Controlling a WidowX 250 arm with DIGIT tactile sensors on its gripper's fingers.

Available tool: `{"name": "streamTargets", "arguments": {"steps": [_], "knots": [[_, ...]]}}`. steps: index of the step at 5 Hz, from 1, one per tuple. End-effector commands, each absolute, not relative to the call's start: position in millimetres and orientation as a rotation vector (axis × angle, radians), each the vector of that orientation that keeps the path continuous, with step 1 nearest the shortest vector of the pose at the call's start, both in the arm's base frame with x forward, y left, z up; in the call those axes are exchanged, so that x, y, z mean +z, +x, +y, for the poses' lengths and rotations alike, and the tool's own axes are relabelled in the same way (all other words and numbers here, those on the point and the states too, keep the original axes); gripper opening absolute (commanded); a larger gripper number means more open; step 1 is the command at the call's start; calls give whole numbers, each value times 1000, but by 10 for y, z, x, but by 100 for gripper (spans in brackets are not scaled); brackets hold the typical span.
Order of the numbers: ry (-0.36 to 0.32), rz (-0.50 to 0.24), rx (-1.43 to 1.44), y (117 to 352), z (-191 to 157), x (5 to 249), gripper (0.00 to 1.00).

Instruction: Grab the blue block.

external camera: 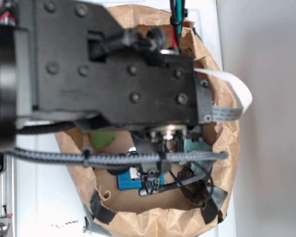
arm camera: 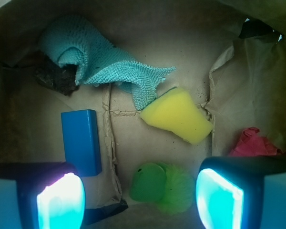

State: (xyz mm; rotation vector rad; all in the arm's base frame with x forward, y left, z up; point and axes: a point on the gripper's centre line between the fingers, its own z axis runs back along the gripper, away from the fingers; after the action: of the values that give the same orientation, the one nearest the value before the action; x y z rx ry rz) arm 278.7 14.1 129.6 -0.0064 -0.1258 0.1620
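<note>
**Colours in the paper-lined bin**

The blue block (arm camera: pixel 81 141) at lower left of the wrist view is plain bright blue. Above it, the cloth (arm camera: pixel 102 64) is teal with a woven rib texture, draped over a dark brown lump (arm camera: pixel 57 78). The sponge wedge (arm camera: pixel 178 116) at centre is solid yellow. The fuzzy toy (arm camera: pixel 163 186) below is green. A crumpled scrap (arm camera: pixel 255 142) at right is pinkish red. The paper lining (arm camera: pixel 238 86) is tan-brown. The gripper (arm camera: pixel 140 200) pads glow cyan-white.

You're looking at a robot test bench, not a home: a crumpled brown paper bin (external camera: pixel 222 148) patched with black tape (external camera: pixel 101 210) sits on a plain white tabletop (external camera: pixel 44 197). Beside the bin's left, a bolted metal rail (external camera: pixel 0 212) edges the table.
</note>
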Motion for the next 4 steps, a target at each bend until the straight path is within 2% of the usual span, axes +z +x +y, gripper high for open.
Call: {"name": "streamTargets", "arguments": {"steps": [1,2,4], "knots": [[-3,-149,173,2809,175,1363,100],[26,-149,144,2723,125,1174,100],[-9,-167,183,2768,-46,961,100]]}}
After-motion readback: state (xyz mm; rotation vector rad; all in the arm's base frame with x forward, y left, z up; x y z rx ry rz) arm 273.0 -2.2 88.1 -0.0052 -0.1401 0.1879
